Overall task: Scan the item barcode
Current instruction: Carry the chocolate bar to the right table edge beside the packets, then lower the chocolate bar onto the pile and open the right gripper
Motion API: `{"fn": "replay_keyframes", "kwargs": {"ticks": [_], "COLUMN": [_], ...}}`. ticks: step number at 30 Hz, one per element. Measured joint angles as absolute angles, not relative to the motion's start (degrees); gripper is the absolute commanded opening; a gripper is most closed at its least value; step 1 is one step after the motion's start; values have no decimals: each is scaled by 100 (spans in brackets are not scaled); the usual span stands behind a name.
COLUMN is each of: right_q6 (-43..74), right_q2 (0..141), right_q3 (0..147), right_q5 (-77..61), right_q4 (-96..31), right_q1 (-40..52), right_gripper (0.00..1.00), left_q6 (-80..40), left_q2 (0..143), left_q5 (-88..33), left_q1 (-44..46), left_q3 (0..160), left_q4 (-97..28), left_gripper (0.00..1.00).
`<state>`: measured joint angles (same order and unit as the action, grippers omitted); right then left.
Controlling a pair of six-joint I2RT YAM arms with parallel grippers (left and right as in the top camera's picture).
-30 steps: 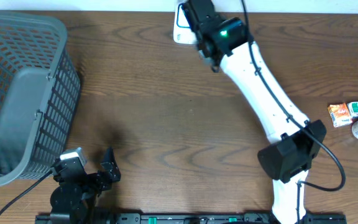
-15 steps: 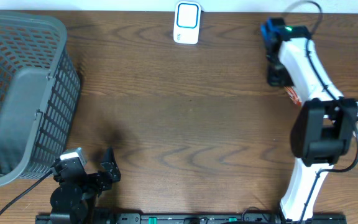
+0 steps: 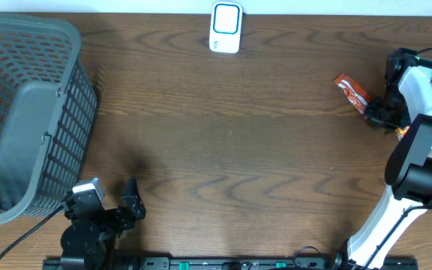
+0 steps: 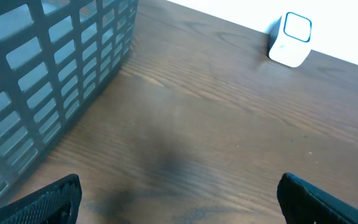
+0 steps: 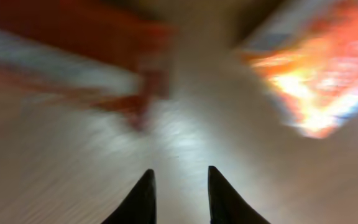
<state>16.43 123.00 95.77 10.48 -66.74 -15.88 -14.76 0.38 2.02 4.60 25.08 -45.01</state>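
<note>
A red snack packet (image 3: 350, 90) lies flat on the wooden table at the right, and shows blurred at the upper left of the right wrist view (image 5: 73, 43). My right gripper (image 3: 375, 114) hangs just right of and nearer than it, apart from it. Its jaws (image 5: 179, 173) stand slightly open with only bare table between them. The white and blue scanner (image 3: 226, 27) stands at the back edge, also seen from the left wrist (image 4: 291, 40). My left gripper (image 3: 122, 208) rests at the front left, wide open and holding nothing (image 4: 179, 190).
A grey mesh basket (image 3: 21, 112) fills the left side, its wall close to my left gripper (image 4: 48, 68). An orange packet (image 5: 316, 74) lies right beside my right gripper, mostly hidden under the arm in the overhead view (image 3: 404, 133).
My right arm swung from the scanner at the back over to the right side. Its shut jaws have parted, and the red packet now lies free on the table. The left arm stayed still.
</note>
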Motion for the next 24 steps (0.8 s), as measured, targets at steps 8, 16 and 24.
{"fn": "replay_keyframes", "kwargs": {"ticks": [8, 16, 24], "right_q6": [919, 1009, 1155], "right_q2": [12300, 12300, 12385], "right_q3": [9712, 9725, 9738], "right_q5": [-528, -919, -548], "right_q4": [-5791, -4353, -3809], "right_q1": [-987, -309, -287], "right_gripper": [15, 1, 1], "left_q6": [-1476, -1476, -1476], "left_q2": [38, 38, 38], "left_q5": [202, 202, 202], "left_q1": [460, 460, 460], "left_q3": [2508, 2508, 2508], "left_q4": [-4504, -4501, -4501], "left_gripper": [98, 98, 98]}}
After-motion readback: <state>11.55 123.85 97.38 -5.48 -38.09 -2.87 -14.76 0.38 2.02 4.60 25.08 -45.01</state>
